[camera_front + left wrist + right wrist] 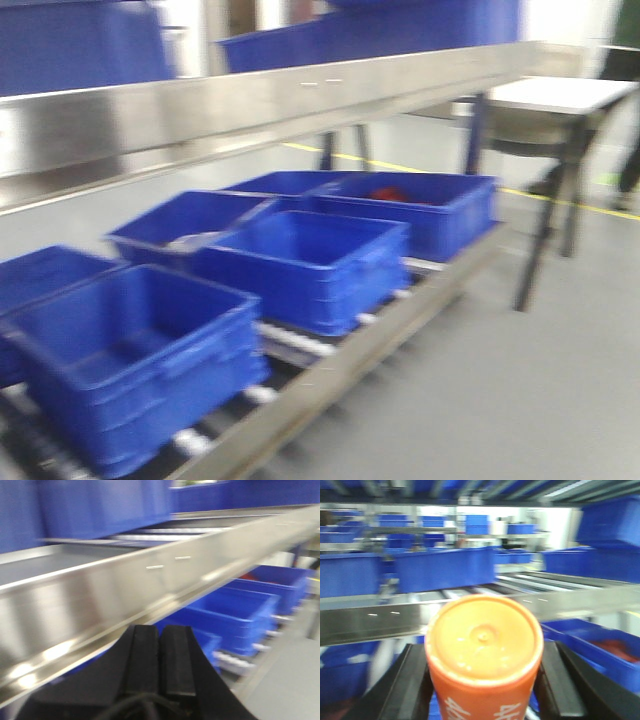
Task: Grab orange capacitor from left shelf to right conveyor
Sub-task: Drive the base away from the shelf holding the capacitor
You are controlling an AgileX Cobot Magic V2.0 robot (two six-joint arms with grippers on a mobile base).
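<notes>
Orange fills the right wrist view: the capacitor (pixel 484 650) stands upright with its flat top to the lens. The right gripper (pixel 484 687) is clamped on it, black fingers (pixel 415 685) pressed to either side. The steel shelf (pixel 380 622) runs behind the capacitor, not touching it, so the pick looks done to me. The left gripper (pixel 160 652) sits just below the shelf's front lip, jaws together with nothing between them. Blue bins (pixel 300 265) line the rack under the shelf. A roller conveyor shows under them in the front view. So what's left, as I judge it, is the carry away from the shelf to the right, the set-down on the belt, and the release. Blur smears every view, so finer detail can't be told.
</notes>
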